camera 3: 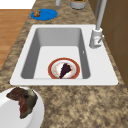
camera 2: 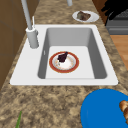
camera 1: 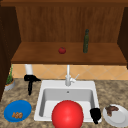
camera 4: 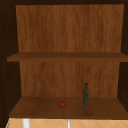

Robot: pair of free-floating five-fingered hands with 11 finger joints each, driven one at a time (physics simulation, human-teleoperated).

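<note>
Hands: we see two black hands over the speckled brown stone worktop (camera 1: pixel 110 92), one on each side of the white rectangular sink (camera 1: pixel 50 85).
Left hand: the left hand (camera 1: pixel 30 79) hangs over the worktop's back left part, just in front of an upright white cylinder (camera 1: pixel 28 69). Its fingers point straight down and hold nothing.
Right hand: the right hand (camera 1: pixel 95 114) hovers at the sink's front right corner, just beside a round white plate (camera 1: pixel 120 117) carrying a brown chunk of meat (camera 1: pixel 111 109). Its fingers look loosely spread in the left side view (the dark shape at the far end) and hold nothing.
Sink: a red-rimmed round plate (camera 2: pixel 75 67) lies flat on the basin floor with a dark piece of food (camera 2: pixel 62 57) on it. The grey metal tap (camera 1: pixel 68 77) stands at the back rim.
Front view: a big red round shape (camera 1: pixel 67 115) sits at the sink's front edge; we cannot tell what it is.
Front left corner: a round blue plate (camera 1: pixel 15 107) holds small brown bits (camera 1: pixel 17 115).
Shelf: a small red tomato (camera 1: pixel 62 50) and a tall dark green bottle (camera 1: pixel 86 41) stand apart on the wooden shelf (camera 1: pixel 37 53).
</note>
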